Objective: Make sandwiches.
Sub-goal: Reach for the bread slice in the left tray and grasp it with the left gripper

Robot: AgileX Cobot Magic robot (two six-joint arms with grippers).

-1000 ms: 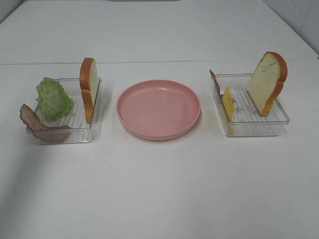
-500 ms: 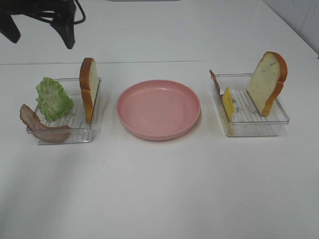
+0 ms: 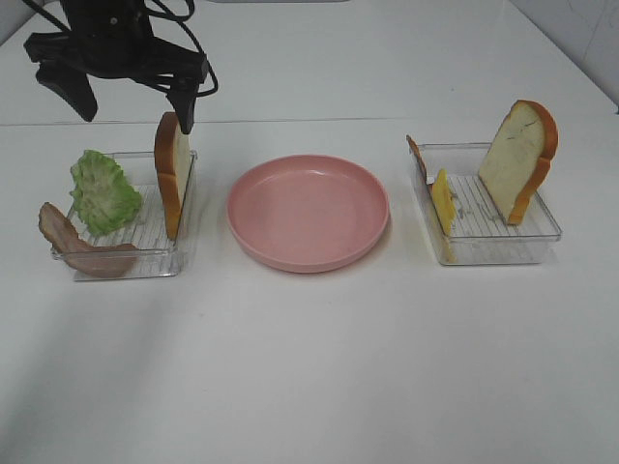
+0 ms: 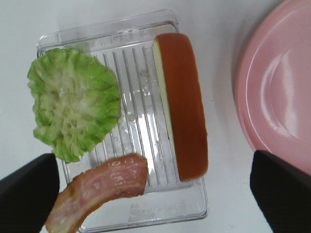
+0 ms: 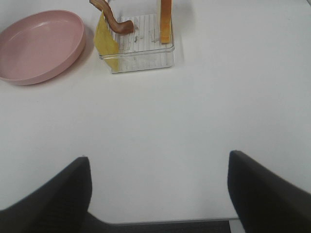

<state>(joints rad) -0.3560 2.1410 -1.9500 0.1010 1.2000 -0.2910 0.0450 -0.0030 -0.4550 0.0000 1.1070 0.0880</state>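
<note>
The sandwich parts lie loose in two clear trays. The left tray (image 3: 184, 253) holds green lettuce (image 3: 104, 191), a bacon strip (image 3: 73, 246) and an upright bread slice (image 3: 172, 174). My left gripper (image 3: 131, 97) hovers open above it, nothing between its fingers. From the left wrist I look down on the lettuce (image 4: 73, 109), bacon (image 4: 102, 187) and bread (image 4: 182, 104). The right tray (image 3: 493, 251) holds a leaning bread slice (image 3: 520, 159), yellow cheese (image 3: 443, 203) and a bacon strip (image 3: 416, 155). My right gripper (image 5: 160, 194) is open over bare table, well short of that tray (image 5: 141, 60).
A round pink plate (image 3: 308, 211) sits between the trays with nothing on it. The white table (image 3: 309, 367) runs bare toward the near edge. The right arm does not show in the exterior high view.
My left arm has come into the exterior high view from the top left. It has moved right until it hangs over the left tray. Nothing else has moved.
</note>
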